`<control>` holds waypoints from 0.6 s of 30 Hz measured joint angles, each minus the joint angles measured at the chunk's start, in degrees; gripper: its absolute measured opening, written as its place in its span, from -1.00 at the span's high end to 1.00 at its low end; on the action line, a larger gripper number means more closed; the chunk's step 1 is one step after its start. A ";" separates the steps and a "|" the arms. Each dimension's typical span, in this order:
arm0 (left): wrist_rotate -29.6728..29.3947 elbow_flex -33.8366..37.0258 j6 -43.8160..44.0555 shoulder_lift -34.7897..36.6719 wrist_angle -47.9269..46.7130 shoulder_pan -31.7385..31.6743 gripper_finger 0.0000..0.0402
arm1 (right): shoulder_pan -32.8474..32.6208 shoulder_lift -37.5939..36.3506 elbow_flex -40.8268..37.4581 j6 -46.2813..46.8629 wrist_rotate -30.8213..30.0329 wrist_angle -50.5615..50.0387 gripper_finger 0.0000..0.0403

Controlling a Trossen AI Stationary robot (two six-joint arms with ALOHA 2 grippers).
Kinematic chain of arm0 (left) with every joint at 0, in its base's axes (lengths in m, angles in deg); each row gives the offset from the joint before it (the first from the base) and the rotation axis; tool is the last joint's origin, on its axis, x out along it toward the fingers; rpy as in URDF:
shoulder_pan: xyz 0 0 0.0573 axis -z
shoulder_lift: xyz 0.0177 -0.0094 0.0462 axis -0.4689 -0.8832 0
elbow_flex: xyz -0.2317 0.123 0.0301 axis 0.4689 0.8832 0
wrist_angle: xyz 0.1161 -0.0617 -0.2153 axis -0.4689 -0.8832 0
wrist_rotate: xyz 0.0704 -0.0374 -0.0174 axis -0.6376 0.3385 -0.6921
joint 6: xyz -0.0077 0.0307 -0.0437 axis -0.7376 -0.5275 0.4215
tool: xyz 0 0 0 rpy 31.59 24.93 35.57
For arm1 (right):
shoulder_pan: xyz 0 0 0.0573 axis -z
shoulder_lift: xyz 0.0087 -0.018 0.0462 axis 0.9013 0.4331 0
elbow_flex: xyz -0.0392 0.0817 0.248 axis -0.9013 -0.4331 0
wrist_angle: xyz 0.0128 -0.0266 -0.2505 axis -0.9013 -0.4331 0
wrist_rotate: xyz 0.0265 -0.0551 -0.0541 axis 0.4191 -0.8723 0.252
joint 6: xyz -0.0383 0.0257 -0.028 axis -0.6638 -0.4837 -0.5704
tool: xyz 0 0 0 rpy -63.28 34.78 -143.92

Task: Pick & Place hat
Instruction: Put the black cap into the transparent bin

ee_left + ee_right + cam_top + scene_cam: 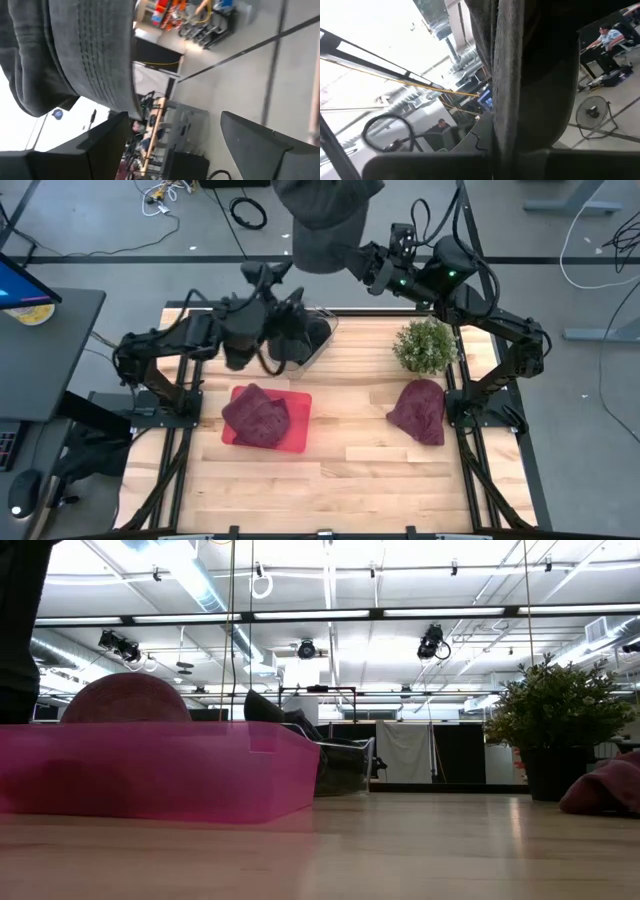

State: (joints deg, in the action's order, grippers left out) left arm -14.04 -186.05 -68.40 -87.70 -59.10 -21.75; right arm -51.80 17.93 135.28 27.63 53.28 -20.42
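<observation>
A grey hat (325,215) with a stitched brim (100,50) hangs high above the table's far edge, lifted clear. My right gripper (357,260) is shut on it from the right. My left gripper (270,272) is open and points roughly level toward the hat from its left. In the left wrist view the left gripper (175,117) stands short of the brim without touching it. One maroon hat (257,416) lies in a pink tray (300,420). Another maroon hat (418,410) rests on the bare table, right of centre. My right gripper pinches the grey hat's cloth (502,75) between its two fingers, with a dark finger (545,100) beside the fabric. Which edge it has and how many layers cannot be told. The hat is lifted clear of the table and bulges out past the fingers.
A potted plant (425,345) stands at the far right, near the right arm. A clear container (315,340) sits under the left arm at the far edge. The low view shows the pink tray (160,770) on the left and the plant (560,730) on the right, with bare wood between them.
</observation>
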 joint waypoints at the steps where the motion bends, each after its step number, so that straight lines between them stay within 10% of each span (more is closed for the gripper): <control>1: 0.12 -0.04 -1.21 -0.39 1.92 -0.59 -0.60 | -0.03 0.00 0.00 -0.01 0.00 0.07 0.97; 18: 0.82 -0.04 -6.91 -0.89 12.41 0.62 -0.43 | -0.05 0.04 0.04 2.13 1.13 1.40 0.97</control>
State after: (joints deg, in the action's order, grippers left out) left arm -13.22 -186.09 -75.30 -88.59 -46.69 -21.13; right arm -51.84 17.97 135.32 29.76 54.41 -19.02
